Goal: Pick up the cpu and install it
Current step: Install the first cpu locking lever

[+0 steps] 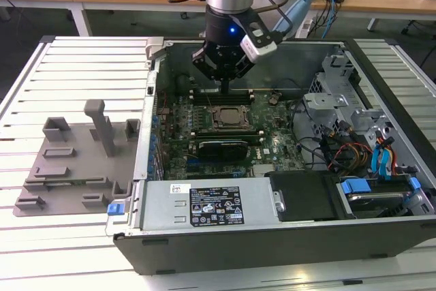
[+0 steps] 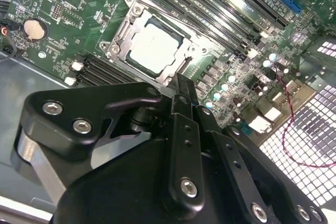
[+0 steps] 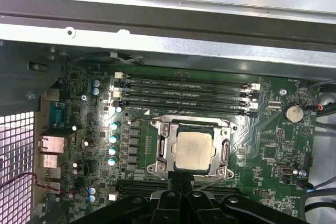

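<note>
the cpu point(image 3: 195, 149) sits seated in the metal-framed socket point(image 3: 164, 145) on the green motherboard point(image 3: 273, 145), its pale silvery top showing in both wrist views point(image 2: 153, 51). measured from that socket, the gripper point(image 1: 225, 86) hangs just above its edge, fingers drawn together into one narrow tip with nothing between them. nearest the socket on either side lie rows of black memory slots point(image 3: 184, 92); a round coin battery point(image 3: 293, 112) is a little further off on the board. beyond the socket toward the exterior view's right are a tangle of cables point(image 1: 340, 151) and blue drive latches point(image 1: 355, 187). a white-and-black label point(image 1: 215, 206) lies on the power supply; its print is too small to read. well away from the socket, at the exterior view's left, the grey fixture tray point(image 1: 68, 168) rests on the slatted table point(image 1: 68, 66).
</note>
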Motion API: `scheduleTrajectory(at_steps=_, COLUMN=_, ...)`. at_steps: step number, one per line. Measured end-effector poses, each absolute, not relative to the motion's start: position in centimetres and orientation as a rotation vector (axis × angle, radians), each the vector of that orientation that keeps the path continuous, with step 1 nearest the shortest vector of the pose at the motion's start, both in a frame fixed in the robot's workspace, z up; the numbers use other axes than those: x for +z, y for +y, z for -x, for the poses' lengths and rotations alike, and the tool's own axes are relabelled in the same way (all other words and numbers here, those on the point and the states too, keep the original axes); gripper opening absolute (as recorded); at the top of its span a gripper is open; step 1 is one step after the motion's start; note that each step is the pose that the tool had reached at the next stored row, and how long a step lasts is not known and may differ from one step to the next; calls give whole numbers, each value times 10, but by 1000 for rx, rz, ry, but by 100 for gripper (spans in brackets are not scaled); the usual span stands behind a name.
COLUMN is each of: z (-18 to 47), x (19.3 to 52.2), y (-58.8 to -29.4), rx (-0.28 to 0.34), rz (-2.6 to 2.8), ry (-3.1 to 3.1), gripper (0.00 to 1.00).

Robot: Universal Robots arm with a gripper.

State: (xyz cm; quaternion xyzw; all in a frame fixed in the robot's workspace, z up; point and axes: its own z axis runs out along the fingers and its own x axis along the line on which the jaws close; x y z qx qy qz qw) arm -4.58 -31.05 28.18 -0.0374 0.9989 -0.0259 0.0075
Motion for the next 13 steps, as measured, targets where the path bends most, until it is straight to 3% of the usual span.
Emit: scheduleTrajectory(at_steps=13, z=48, x=279, y=-310, rx=-81, rz=117, ry=3123, gripper=11)
